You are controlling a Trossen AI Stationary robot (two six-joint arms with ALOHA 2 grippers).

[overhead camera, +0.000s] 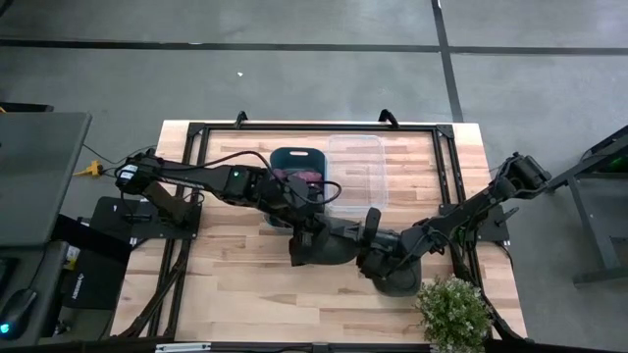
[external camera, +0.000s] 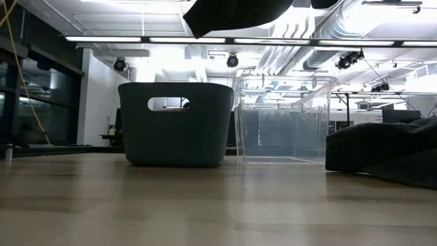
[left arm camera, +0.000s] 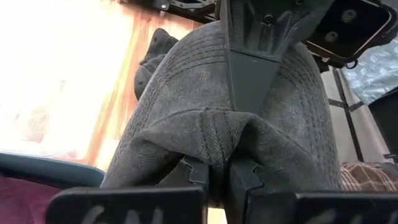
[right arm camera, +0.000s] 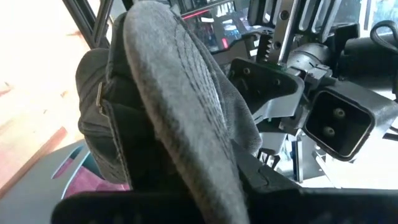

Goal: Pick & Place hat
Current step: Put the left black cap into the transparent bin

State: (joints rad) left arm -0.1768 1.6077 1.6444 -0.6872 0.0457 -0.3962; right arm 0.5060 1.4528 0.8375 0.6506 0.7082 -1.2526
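Note:
A dark grey stitched hat point(overhead camera: 332, 253) is held up over the table's middle between both arms; in the low view its underside point(external camera: 232, 14) shows at the top edge, well above the wood. My left gripper point(overhead camera: 312, 240) is shut on its left side and my right gripper point(overhead camera: 371, 238) on its right side. A dark teal bin point(overhead camera: 294, 157) and a clear bin point(overhead camera: 358, 157) stand side by side just beyond it. A second dark hat point(overhead camera: 397, 279) lies flat on the table near the plant. My left gripper pinches a bunched fold of the hat's edge point(left arm camera: 214, 134) between its two fingers point(left arm camera: 186, 174). The hat is lifted clear and stretches away from the fingers toward the other gripper. My right gripper has the stitched brim point(right arm camera: 186, 124) running between its fingers, edge-on; one finger point(left arm camera: 249, 68) lies over the brim's top. The exact place of contact is hidden by the brim itself.
The teal bin point(external camera: 174, 126) holds maroon cloth point(left arm camera: 25, 199). The clear bin point(external camera: 283, 123) stands right of it. The second hat point(external camera: 382, 154) sits at the right in the low view. A potted plant point(overhead camera: 453, 309) stands at the near right corner. Black frame rails edge the table.

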